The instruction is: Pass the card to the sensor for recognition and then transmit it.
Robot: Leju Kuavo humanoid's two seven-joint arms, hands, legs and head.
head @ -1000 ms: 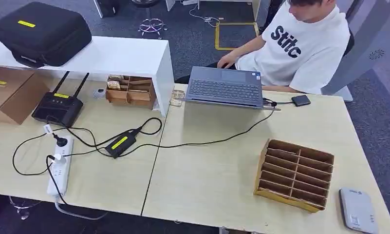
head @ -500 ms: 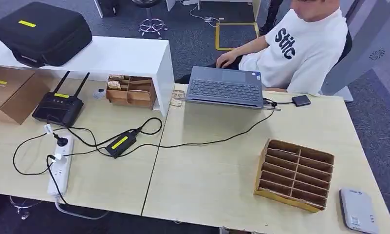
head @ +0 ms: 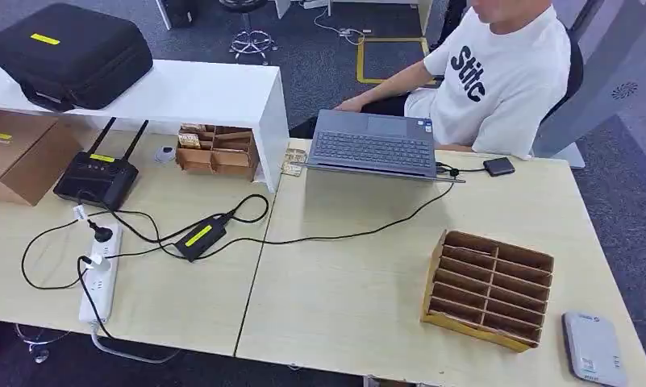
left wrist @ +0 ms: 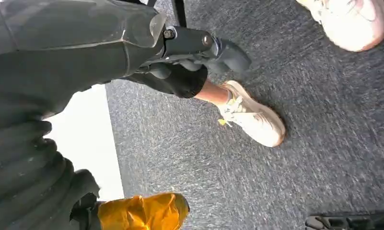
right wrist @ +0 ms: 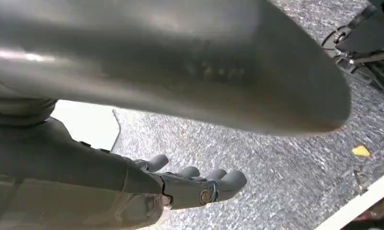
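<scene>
The right hand (right wrist: 180,187) is hanging beside the robot's body over grey carpet (right wrist: 276,158), its fingers (right wrist: 228,181) stretched out straight and slightly apart, holding nothing. The left hand (left wrist: 199,48) is also hanging low over the carpet, dark fingers drawn together near a person's pale shoe (left wrist: 252,120) — whether they are curled closed or merely relaxed is hard to tell from this turned angle, so its state stays uncertain. No card can be made out in either hand. From the head view, the worktop (head: 352,290) is lying well above and forward of both hanging hands. On it, toward the right hand's side, a grey flat sensor (head: 593,348) is sitting at the near corner, just beside a cardboard slotted rack (head: 487,289). Farther out, a grey laptop (head: 373,145) is lying open, with a small black device (head: 498,166) next to it; a person in a white shirt (head: 497,81) is sitting behind it. Toward the left hand's side, a power strip (head: 100,282), a black adapter (head: 200,236) and a black router (head: 95,176) are lying among cables — beyond them a white shelf (head: 182,93) is carrying a black case (head: 69,55).
</scene>
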